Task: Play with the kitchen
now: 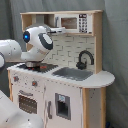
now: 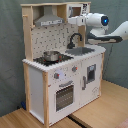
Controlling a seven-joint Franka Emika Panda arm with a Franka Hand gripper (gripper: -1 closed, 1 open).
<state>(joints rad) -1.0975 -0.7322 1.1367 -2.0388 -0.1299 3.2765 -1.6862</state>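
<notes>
The kitchen [image 2: 60, 75] stands tall on the wooden floor [image 2: 100, 112], its long axis upright, oven door [image 2: 64, 95] facing the second exterior view's lower right. The arm [image 2: 100, 25] reaches across at microwave [image 2: 75, 11] height; the gripper [image 2: 71, 21] points toward the microwave, fingers impossible to tell. A pot [image 2: 50, 55] sits on the stove.

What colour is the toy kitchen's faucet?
Black; the faucet shows best in the first exterior view, arching over the grey sink.
</notes>
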